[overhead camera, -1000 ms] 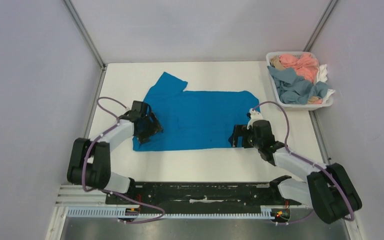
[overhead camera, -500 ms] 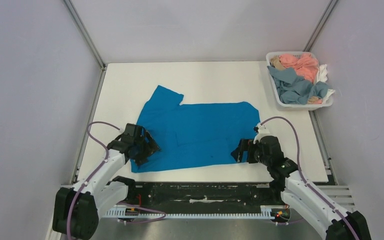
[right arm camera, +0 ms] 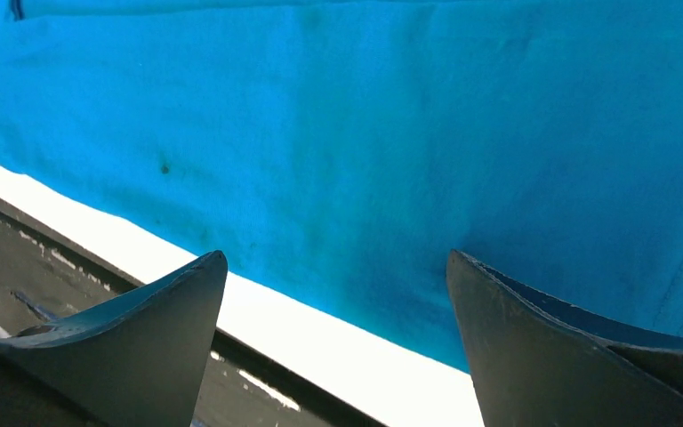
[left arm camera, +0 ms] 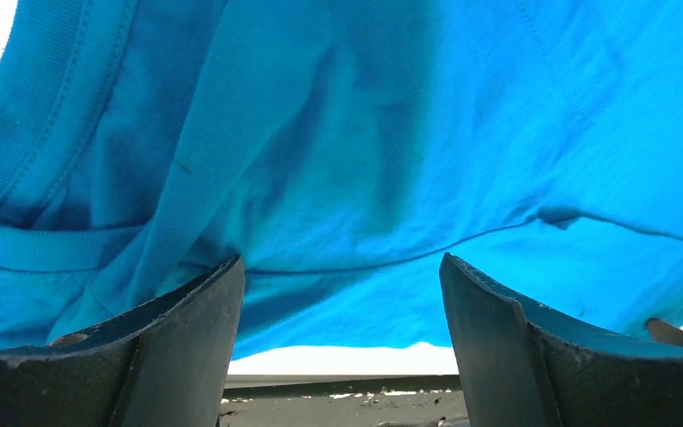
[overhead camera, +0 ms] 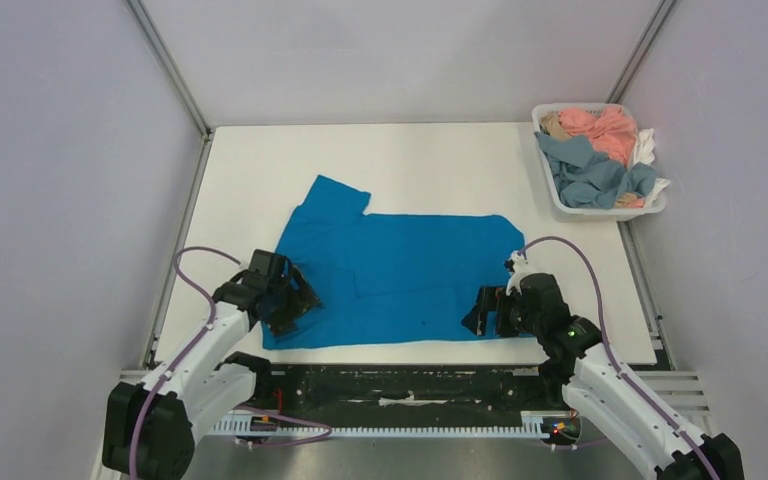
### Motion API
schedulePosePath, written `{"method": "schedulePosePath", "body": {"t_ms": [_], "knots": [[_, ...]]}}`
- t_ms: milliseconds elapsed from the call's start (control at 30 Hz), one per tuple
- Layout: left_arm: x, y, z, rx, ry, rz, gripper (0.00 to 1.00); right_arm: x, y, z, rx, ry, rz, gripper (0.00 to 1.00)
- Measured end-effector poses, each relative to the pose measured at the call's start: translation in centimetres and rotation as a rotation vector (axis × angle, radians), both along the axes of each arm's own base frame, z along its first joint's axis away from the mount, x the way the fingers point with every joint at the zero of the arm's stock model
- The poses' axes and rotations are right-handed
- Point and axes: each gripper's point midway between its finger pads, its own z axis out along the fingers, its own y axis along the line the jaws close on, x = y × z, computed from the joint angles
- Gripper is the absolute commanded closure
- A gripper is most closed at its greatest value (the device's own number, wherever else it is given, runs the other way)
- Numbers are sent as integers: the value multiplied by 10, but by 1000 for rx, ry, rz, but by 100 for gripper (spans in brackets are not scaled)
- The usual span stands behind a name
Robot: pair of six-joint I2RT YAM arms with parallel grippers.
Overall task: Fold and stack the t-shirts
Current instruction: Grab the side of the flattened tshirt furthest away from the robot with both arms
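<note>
A blue t-shirt (overhead camera: 400,275) lies flat on the white table, one sleeve pointing to the far left and its near hem close to the table's front edge. My left gripper (overhead camera: 295,308) is over the shirt's near-left corner, with its jaws wide apart and nothing between them. In the left wrist view (left arm camera: 340,260) the wrinkled blue cloth (left arm camera: 338,133) fills the frame. My right gripper (overhead camera: 480,312) is over the near-right corner, also open and empty. The right wrist view (right arm camera: 336,253) shows smooth blue cloth (right arm camera: 365,133) and its hem.
A white basket (overhead camera: 650,208) at the far right holds crumpled pink, grey-blue and white clothes. The table's front edge and the dark rail (overhead camera: 400,385) run just below the shirt's hem. Grey walls stand on both sides.
Both arms have drawn back toward the near edge, and the shirt has slid nearer with them. In the last half second the motion was small.
</note>
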Motion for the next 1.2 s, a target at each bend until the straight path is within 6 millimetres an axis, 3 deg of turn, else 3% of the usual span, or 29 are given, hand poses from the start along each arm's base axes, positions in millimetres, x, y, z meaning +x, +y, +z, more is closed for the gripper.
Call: {"method": "schedulePosePath", "body": {"t_ms": [100, 367, 633, 700, 833, 933, 1067, 1200], "knots": [[5, -2, 10, -6, -27, -2, 13, -9, -1, 0, -27, 65, 14, 2], [40, -5, 62, -12, -168, 11, 13, -26, -6, -2, -73, 180, 28, 2], [68, -4, 72, 35, -182, 11, 13, -37, -19, 1, -157, 263, 15, 2], [88, -9, 76, 45, -196, -3, 13, -25, -22, 11, -193, 233, -5, 2], [145, -23, 87, 54, -265, -47, 13, 25, -12, 56, -164, 30, -47, 2], [202, -35, 91, 71, -312, -83, 13, 56, -4, 78, -131, -104, -75, 2], [278, -44, 84, 76, -376, -107, 13, 75, 0, 77, -140, -143, -90, 2], [335, -45, 60, 49, -374, -133, 13, 83, 1, 70, -152, -159, -89, 2]]}}
